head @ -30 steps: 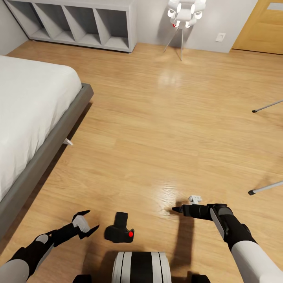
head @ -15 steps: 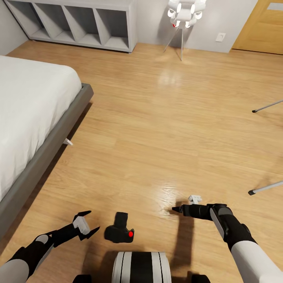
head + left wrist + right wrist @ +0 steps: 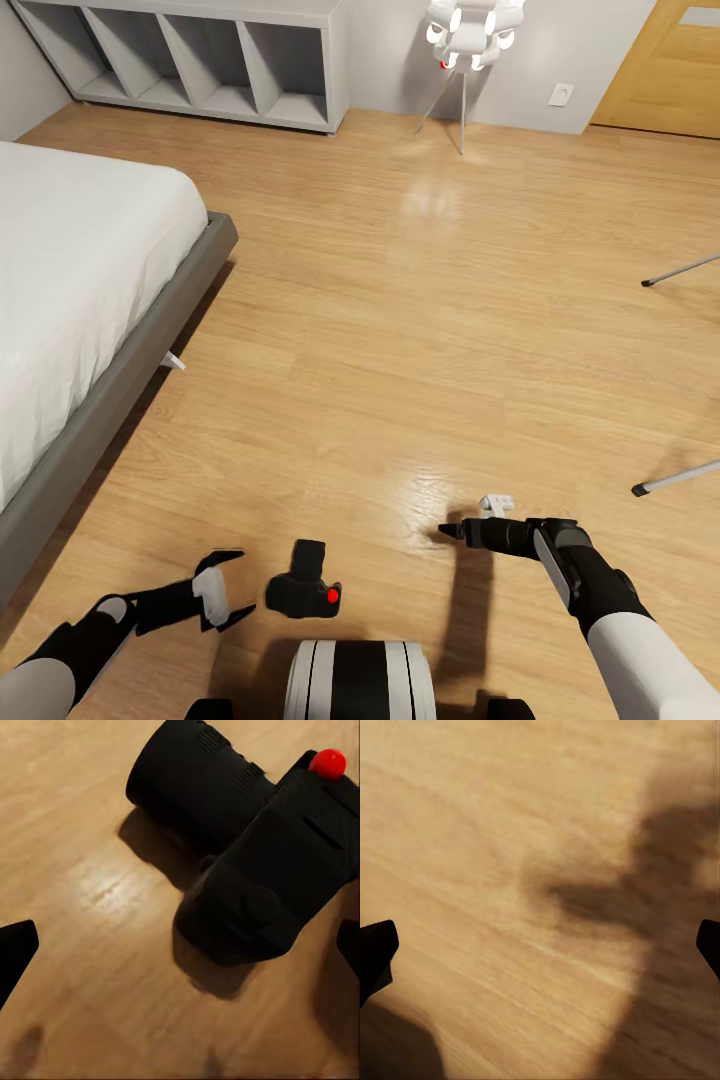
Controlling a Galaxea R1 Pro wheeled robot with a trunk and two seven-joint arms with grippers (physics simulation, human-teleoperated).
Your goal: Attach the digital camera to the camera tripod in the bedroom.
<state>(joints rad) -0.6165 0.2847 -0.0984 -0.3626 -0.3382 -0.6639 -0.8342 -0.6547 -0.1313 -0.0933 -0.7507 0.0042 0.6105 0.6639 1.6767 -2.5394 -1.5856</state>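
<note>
On the bedroom's wood floor [image 3: 400,330] the digital camera [image 3: 304,586] is seen lying just ahead of the left gripper [image 3: 228,587], whose jaws are spread wide and empty, its lens barrel pointing away from the robot, while the right gripper [image 3: 447,530] hangs farther off, its jaws parted and empty.

No legible text, label, brand, number or sign on any surface. The digital camera [image 3: 303,585] has a plain black body with a red button and no marking that can be read; the wall plate [image 3: 561,95] beside the oak door [image 3: 668,70] is blank white.
</note>
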